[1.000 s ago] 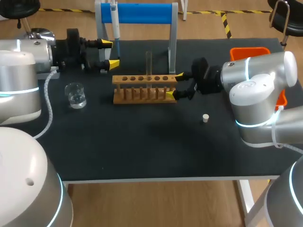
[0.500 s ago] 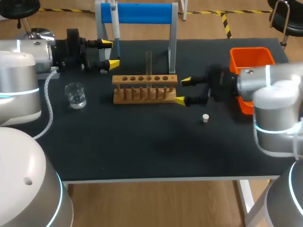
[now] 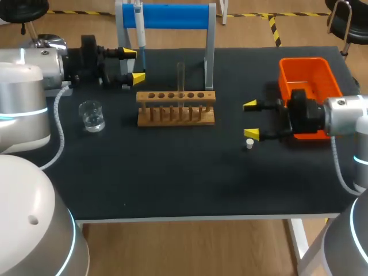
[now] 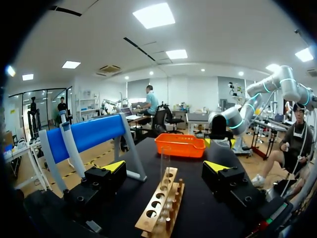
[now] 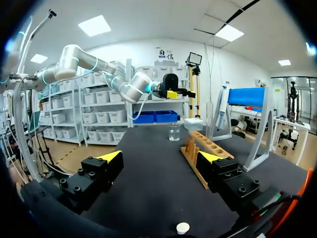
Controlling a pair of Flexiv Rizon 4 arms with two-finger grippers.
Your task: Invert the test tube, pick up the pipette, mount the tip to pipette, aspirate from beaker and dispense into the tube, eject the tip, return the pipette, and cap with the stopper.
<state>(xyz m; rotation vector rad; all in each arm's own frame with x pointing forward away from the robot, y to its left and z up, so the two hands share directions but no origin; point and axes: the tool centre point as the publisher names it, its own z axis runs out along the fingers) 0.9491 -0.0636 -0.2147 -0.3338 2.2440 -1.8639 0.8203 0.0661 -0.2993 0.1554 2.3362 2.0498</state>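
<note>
The test tube stands upright in the wooden rack; the pipette hangs on the blue stand, the left gripper beside it with fingers spread and empty. The right gripper — also spread, holding nothing — sits near the orange bin; the white stopper lies just beside one fingertip.

The tube stands open end up. The right arm covers part of the bin. In the right wrist view, only an orange sliver of it shows.
</note>
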